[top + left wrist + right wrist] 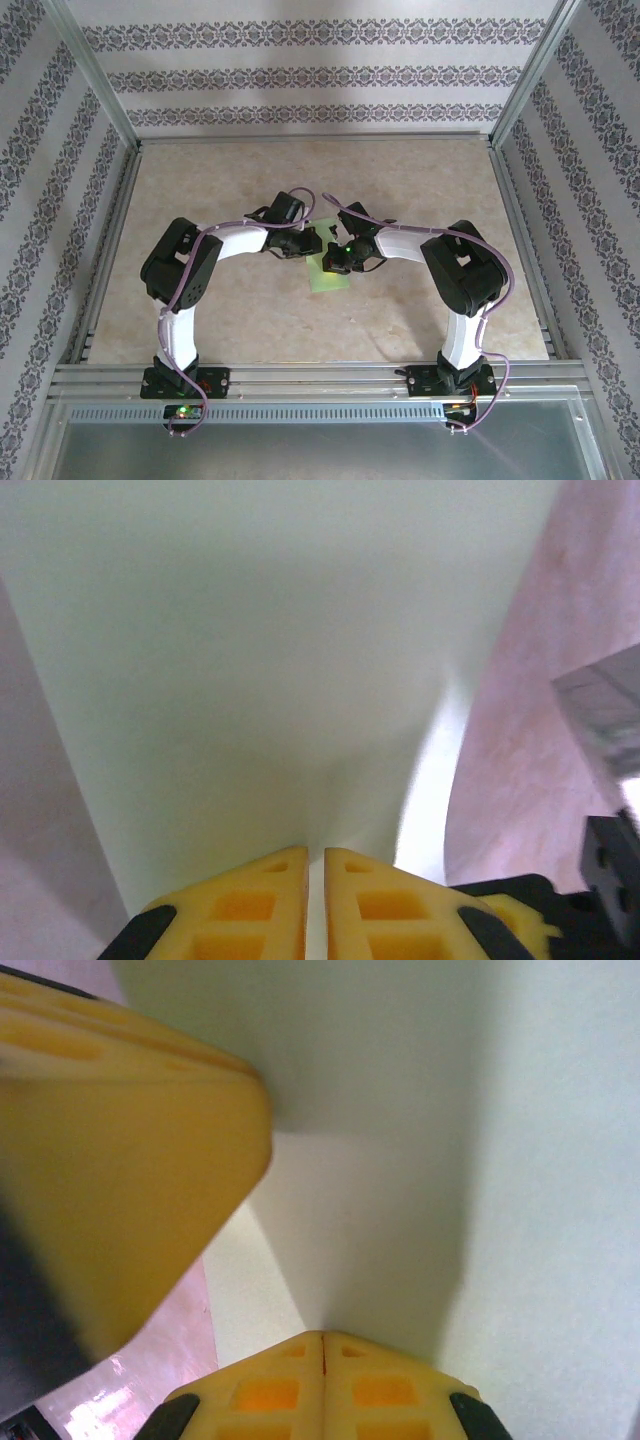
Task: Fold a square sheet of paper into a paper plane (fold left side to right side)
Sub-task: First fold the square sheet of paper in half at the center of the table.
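Note:
The light green sheet of paper (329, 281) lies at the middle of the table, mostly hidden under both wrists. My left gripper (312, 244) is closed on a lifted flap of the paper (250, 660), and pale paper shows in the thin slit between its yellow fingertips (280, 865). The flap curves upward away from my left gripper (315, 852). My right gripper (336, 263) is shut, its tips (322, 1335) together and down against the paper (540, 1160). One left yellow finger (130, 1140) looms beside it at the upper left.
The beige marbled table (250, 180) is fenced by metal rails (110, 250) and patterned walls. Both arms arch inward from their bases at the near edge. Pinkish tabletop (520, 770) shows to the right of the flap.

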Tool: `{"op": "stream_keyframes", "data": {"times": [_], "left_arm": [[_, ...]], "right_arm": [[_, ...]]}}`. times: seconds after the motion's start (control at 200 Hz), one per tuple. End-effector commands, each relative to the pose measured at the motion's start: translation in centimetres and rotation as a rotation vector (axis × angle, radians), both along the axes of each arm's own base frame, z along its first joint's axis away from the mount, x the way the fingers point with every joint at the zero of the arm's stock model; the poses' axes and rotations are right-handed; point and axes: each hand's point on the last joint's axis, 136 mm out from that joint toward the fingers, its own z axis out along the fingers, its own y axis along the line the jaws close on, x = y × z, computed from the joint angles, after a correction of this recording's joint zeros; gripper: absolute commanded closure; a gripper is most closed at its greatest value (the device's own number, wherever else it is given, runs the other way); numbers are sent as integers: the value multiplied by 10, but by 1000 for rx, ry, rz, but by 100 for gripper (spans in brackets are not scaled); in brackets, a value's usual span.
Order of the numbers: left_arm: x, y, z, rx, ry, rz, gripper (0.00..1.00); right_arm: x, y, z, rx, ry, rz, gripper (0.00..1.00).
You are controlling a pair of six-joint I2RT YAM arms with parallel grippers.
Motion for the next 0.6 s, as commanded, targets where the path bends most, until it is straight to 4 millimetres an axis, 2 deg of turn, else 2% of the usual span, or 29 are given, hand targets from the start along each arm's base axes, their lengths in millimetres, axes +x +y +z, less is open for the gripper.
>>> {"op": "stream_keyframes", "data": {"times": [0.0,0.335,0.595], "left_arm": [[-3,6,-12,32,19,-7,87],[2,23,-32,75,5,20,87],[14,32,-36,122,-15,24,87]], "right_arm": [[-25,-32,-37,-180,103,-2,100],[-32,-39,-42,-216,130,19,100],[-36,-42,-46,-236,147,36,100]]}}
